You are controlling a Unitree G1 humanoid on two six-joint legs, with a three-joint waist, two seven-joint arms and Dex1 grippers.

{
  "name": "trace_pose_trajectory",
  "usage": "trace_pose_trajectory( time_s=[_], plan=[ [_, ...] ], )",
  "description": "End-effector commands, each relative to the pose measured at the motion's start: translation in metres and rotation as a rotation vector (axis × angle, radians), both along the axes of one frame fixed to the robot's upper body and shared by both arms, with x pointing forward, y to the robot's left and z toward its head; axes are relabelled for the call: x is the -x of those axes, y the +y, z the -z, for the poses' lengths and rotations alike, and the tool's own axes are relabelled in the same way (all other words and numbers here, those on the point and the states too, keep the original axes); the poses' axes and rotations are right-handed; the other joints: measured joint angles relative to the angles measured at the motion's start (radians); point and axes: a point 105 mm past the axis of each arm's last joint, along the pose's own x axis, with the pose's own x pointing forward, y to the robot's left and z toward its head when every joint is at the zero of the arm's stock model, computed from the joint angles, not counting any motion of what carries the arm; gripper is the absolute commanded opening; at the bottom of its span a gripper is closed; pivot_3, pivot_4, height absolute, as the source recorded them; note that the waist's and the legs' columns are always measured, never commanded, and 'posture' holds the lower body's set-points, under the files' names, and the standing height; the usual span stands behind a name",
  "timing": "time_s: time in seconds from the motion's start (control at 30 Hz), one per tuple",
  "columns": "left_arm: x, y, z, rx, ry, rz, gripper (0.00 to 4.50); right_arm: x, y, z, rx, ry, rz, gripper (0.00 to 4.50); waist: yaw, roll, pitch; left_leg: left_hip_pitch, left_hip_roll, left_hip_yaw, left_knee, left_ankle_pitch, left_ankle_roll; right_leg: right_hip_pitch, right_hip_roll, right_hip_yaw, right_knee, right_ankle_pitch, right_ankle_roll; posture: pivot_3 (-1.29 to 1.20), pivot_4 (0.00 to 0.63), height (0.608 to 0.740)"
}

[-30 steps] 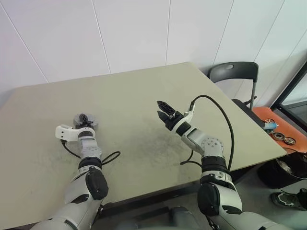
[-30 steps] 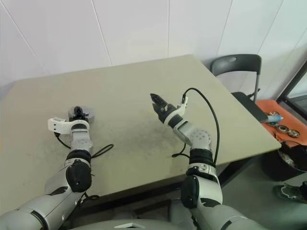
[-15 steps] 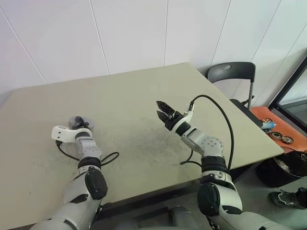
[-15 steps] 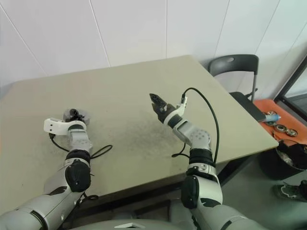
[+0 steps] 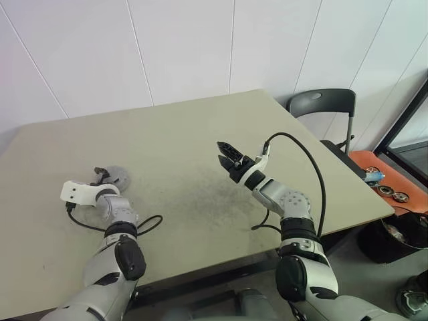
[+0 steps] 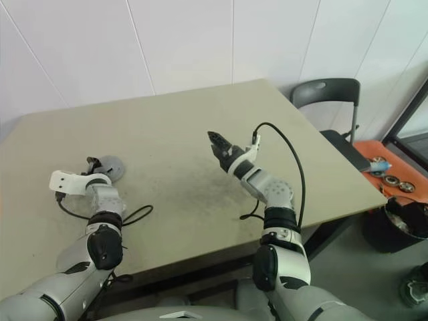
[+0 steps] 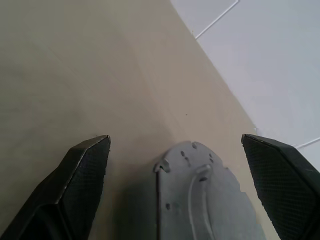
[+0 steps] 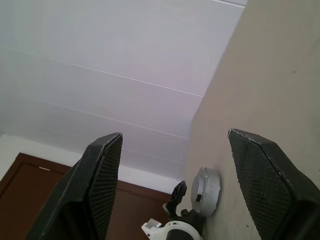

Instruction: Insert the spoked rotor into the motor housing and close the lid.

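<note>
- A grey round assembly (image 5: 115,178) lay flat on the beige table (image 5: 200,134) near its left side, resting on its own with nothing gripping it.
- From its plain grey top we judged this to be the motor housing with the lid already on. We could not see the spoked rotor or any copper windings, so we took the rotor to be inside, but could not confirm it.
- Our left gripper (image 7: 190,185) sat just to the left of the assembly, fingers spread wide to either side without touching it. We read this as a release, leaving the closed unit free to sit on the table.
- Our left arm reached low over the table, wrist bent outward to the left, gripper pointing roughly level toward the assembly.
- Our right gripper (image 5: 226,152) hung above the middle of the table, well apart from the assembly, fingers apart and holding nothing.
- Our right forearm angled up and inward, seemingly parked out of the way.
</note>
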Motion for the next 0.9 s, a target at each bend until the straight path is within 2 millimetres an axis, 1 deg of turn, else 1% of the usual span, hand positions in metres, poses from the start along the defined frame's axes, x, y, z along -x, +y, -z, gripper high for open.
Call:
trace_pose_trajectory(
  time_s=[0.03, 0.13, 0.27, 0.33, 0.37, 0.47, 0.53, 0.6, 0.67, 0.73, 0.8, 0.9],
  plan=[
    [0.003, 0.012, -0.017, -0.108, 0.028, -0.055, 4.46, 0.000, 0.004, -0.009, -0.003, -0.040, -0.013, 3.56, 0.001, 0.000, 0.000, 0.000, 0.000, 0.000, 0.000, 0.000, 0.000, 0.001, 0.000, 0.000, 0.000, 0.000, 0.000, 0.00, 0.000, 0.740],
    [0.003, 0.013, -0.022, -0.132, 0.039, -0.073, 4.46, 0.000, 0.003, -0.009, 0.010, -0.047, -0.012, 3.56, 0.004, 0.000, 0.000, 0.002, 0.000, 0.000, 0.000, 0.000, 0.000, 0.002, 0.000, 0.000, 0.000, 0.000, 0.000, 0.00, 0.000, 0.740],
    [-0.007, 0.008, -0.041, -0.262, 0.040, -0.006, 4.46, -0.007, -0.003, -0.003, 0.123, -0.071, 0.047, 3.56, 0.005, 0.000, 0.000, 0.005, 0.000, 0.000, 0.000, 0.000, 0.000, 0.005, 0.000, 0.000, -0.001, 0.000, 0.000, 0.00, 0.000, 0.740],
    [-0.022, -0.006, -0.061, -0.360, -0.024, 0.110, 4.46, -0.011, -0.011, -0.004, 0.197, -0.105, 0.090, 3.56, 0.005, 0.000, 0.000, 0.006, 0.000, 0.000, 0.000, 0.000, 0.000, 0.006, 0.000, 0.000, -0.001, -0.001, 0.001, 0.00, 0.000, 0.740],
    [-0.028, -0.013, -0.073, -0.427, -0.055, 0.166, 4.46, -0.013, -0.015, -0.004, 0.270, -0.138, 0.110, 3.56, 0.008, 0.000, 0.000, 0.006, 0.000, 0.000, 0.000, 0.000, 0.000, 0.006, 0.000, 0.000, -0.001, -0.001, 0.002, 0.00, 0.000, 0.740],
    [-0.038, -0.032, -0.095, -0.554, -0.147, 0.301, 4.46, -0.015, -0.023, -0.006, 0.455, -0.254, 0.153, 3.56, 0.008, 0.000, 0.000, 0.006, 0.000, 0.001, 0.000, 0.000, 0.000, 0.007, 0.000, 0.000, -0.002, -0.002, 0.003, 0.00, 0.000, 0.740],
    [-0.043, -0.055, -0.111, -0.616, -0.259, 0.438, 4.46, -0.013, -0.025, -0.010, 0.587, -0.361, 0.156, 3.56, 0.008, 0.000, 0.000, 0.006, 0.000, 0.001, -0.001, 0.000, 0.000, 0.007, 0.000, 0.000, -0.002, -0.001, 0.002, 0.00, 0.000, 0.740],
    [-0.044, -0.077, -0.123, -0.724, -0.318, 0.558, 4.46, -0.012, -0.027, -0.012, 0.750, -0.471, 0.165, 3.56, 0.006, 0.000, 0.000, 0.006, 0.000, 0.001, -0.001, 0.000, 0.000, 0.007, 0.000, 0.000, -0.002, -0.001, 0.002, 0.00, 0.000, 0.740],
    [-0.044, -0.092, -0.127, -0.739, -0.376, 0.646, 4.46, -0.009, -0.027, -0.015, 0.836, -0.556, 0.150, 3.56, 0.003, 0.000, 0.000, 0.006, 0.000, 0.001, -0.001, 0.000, 0.000, 0.007, 0.000, 0.000, -0.002, -0.002, 0.002, 0.00, 0.000, 0.740],
    [-0.038, -0.108, -0.132, -0.771, -0.443, 0.759, 4.46, -0.005, -0.029, -0.019, 0.893, -0.625, 0.130, 3.56, -0.002, 0.000, 0.000, 0.007, 0.000, 0.001, -0.001, 0.000, 0.000, 0.007, 0.000, 0.000, -0.003, -0.002, 0.004, 0.00, 0.000, 0.740],
    [-0.027, -0.122, -0.134, -0.815, -0.505, 0.888, 4.46, 0.000, -0.034, -0.023, 0.945, -0.680, 0.116, 3.56, -0.004, 0.000, 0.000, 0.007, 0.000, 0.002, -0.001, 0.000, 0.000, 0.008, 0.001, 0.000, -0.002, -0.003, 0.004, 0.00, 0.000, 0.740],
    [-0.005, -0.134, -0.124, -0.881, -0.514, 1.090, 4.46, 0.010, -0.044, -0.028, 0.995, -0.748, 0.100, 3.56, -0.002, 0.000, 0.000, 0.007, 0.002, 0.002, -0.001, 0.000, 0.000, 0.008, 0.002, 0.001, -0.002, -0.003, 0.004, 0.00, 0.000, 0.740]
  ],
)
